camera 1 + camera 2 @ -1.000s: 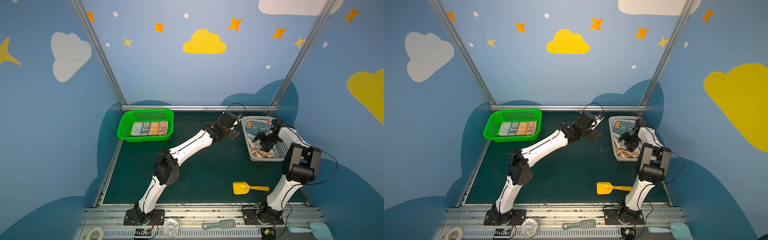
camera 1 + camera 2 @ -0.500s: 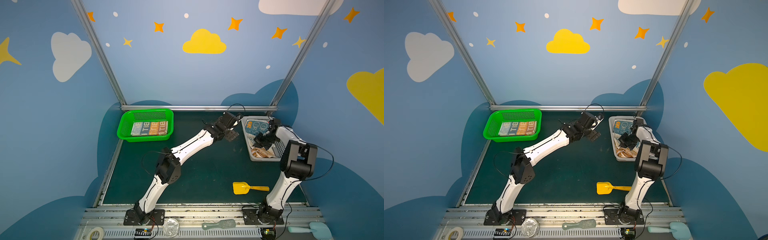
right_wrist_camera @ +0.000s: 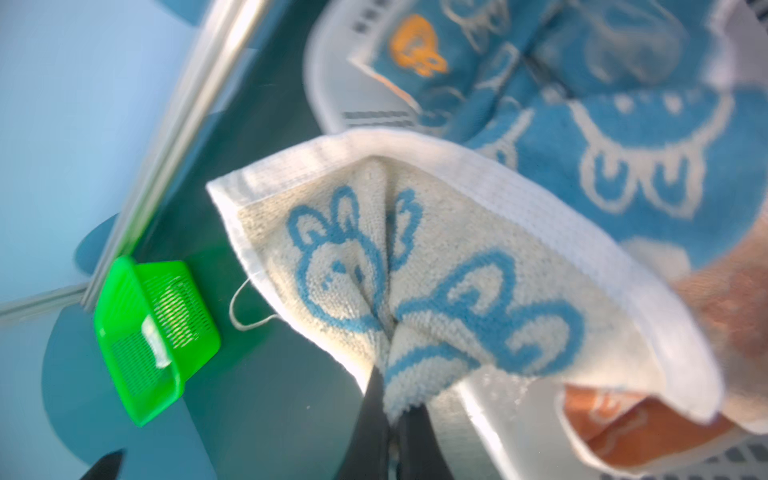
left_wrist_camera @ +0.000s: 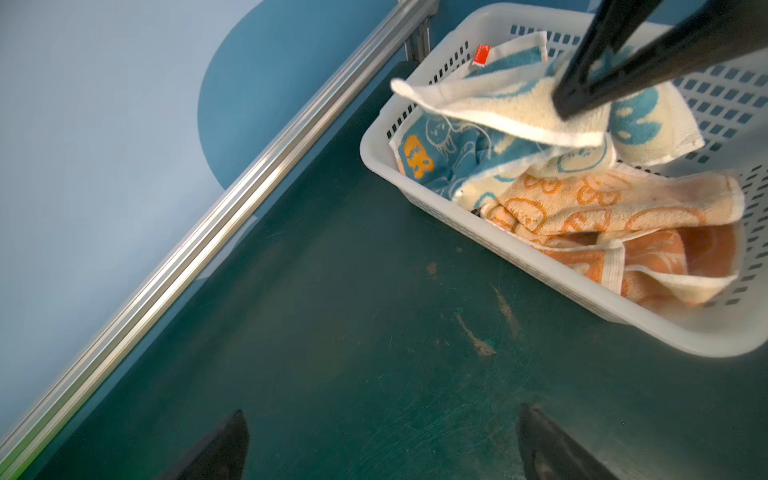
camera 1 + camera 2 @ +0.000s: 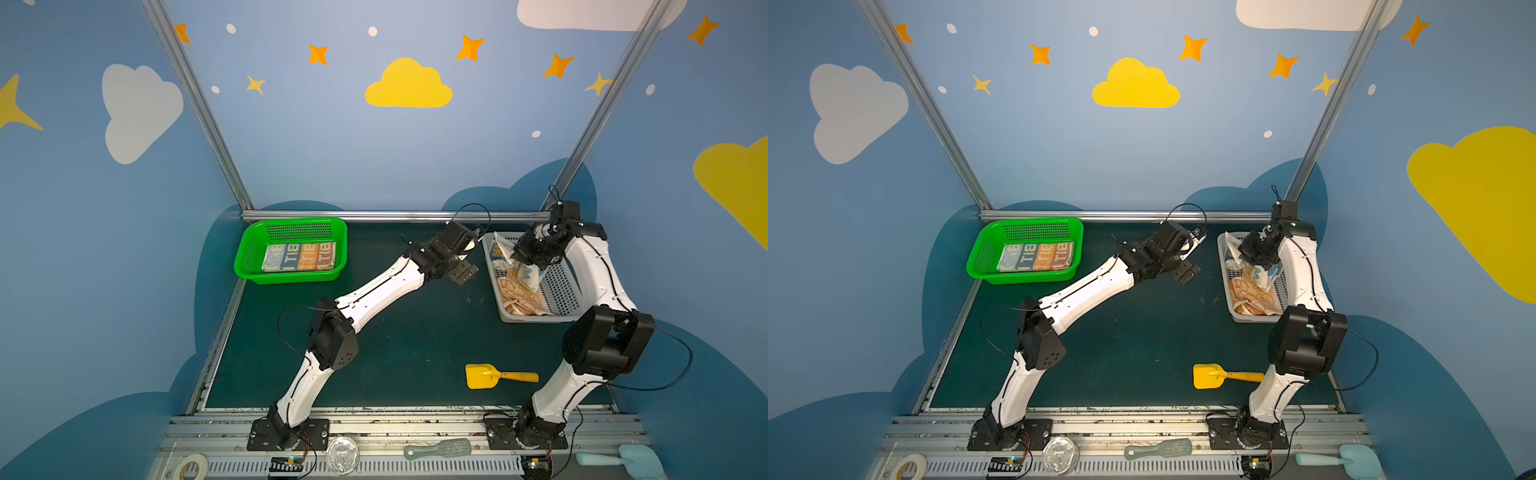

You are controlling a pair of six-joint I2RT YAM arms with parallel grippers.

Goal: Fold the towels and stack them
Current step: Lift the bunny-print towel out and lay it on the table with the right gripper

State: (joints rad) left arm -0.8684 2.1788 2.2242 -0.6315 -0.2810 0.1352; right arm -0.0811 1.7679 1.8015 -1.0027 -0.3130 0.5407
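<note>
Both top views looking down from high front, facing rear wall (image 5: pixel 395 166), sharing whole dark green table mat (image 5: pixel 415 332). Left wrist view sitting close over mat, angling toward white perforated plastic basket (image 4: pixel 690 328), showing in all views. Right wrist view sitting very near blue-printed cream terry towel (image 3: pixel 457 270); bright green mesh basket (image 3: pixel 191 307) far behind.
</note>
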